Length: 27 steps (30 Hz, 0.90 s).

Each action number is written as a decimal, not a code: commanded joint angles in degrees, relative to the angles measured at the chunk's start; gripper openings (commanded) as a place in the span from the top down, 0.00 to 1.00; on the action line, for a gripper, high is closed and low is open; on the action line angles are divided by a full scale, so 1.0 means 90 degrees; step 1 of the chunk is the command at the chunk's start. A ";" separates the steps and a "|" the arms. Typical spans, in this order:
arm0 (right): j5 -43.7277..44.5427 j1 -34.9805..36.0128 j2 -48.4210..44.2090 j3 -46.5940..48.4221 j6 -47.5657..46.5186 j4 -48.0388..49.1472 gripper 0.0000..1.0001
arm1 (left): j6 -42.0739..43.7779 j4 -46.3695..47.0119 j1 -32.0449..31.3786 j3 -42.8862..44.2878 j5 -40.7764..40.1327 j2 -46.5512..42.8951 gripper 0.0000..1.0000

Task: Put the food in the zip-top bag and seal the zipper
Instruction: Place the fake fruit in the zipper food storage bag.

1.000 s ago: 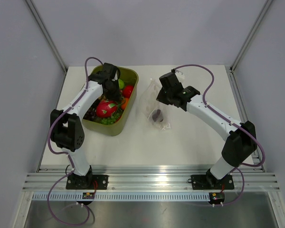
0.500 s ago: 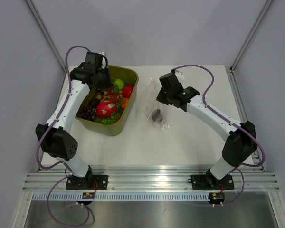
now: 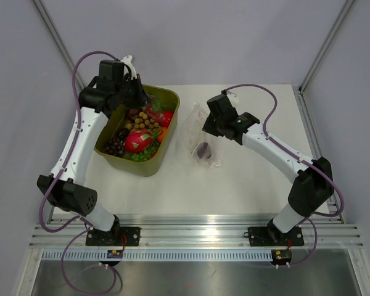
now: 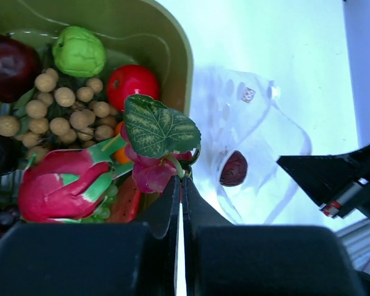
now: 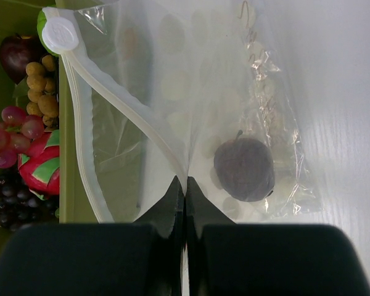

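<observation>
Nearest, the right gripper (image 5: 185, 185) is pinched shut on the zipper (image 5: 132, 114) of the zip-top bag (image 5: 172, 80). The bag rests on the white table (image 3: 234, 185) with a dark purple fruit (image 5: 243, 168) inside. Just left of it sits the olive tub (image 3: 151, 166), which holds the food (image 3: 137, 140). Farther back, the left gripper (image 4: 180, 182) is clamped on a leafy purplish-red fruit (image 4: 151, 176) over the tub.

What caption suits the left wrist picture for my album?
Left claw holds a leafy pink toy fruit over the green tub, clear bag beside.
</observation>
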 commanded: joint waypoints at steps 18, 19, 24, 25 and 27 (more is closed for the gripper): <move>-0.0191 -0.0019 0.0034 0.0460 -0.0015 0.0319 1.00 | -0.1368 0.1865 -0.0224 -0.0212 0.3233 -0.0332 1.00; -0.0191 -0.0019 0.0024 0.0460 -0.0015 0.0319 1.00 | -0.1427 0.1963 -0.0331 -0.0320 0.3330 -0.0322 1.00; -0.0181 -0.0009 -0.0005 0.0421 0.0004 0.0309 1.00 | -0.1554 0.2325 -0.0673 -0.0760 0.3370 -0.0215 1.00; -0.0181 -0.0019 -0.0015 0.0401 0.0004 0.0309 1.00 | -0.1564 0.2364 -0.0742 -0.0838 0.3380 -0.0186 1.00; -0.0200 -0.0019 -0.0015 0.0382 0.0014 0.0329 1.00 | -0.1574 0.2384 -0.0839 -0.0858 0.3370 -0.0079 1.00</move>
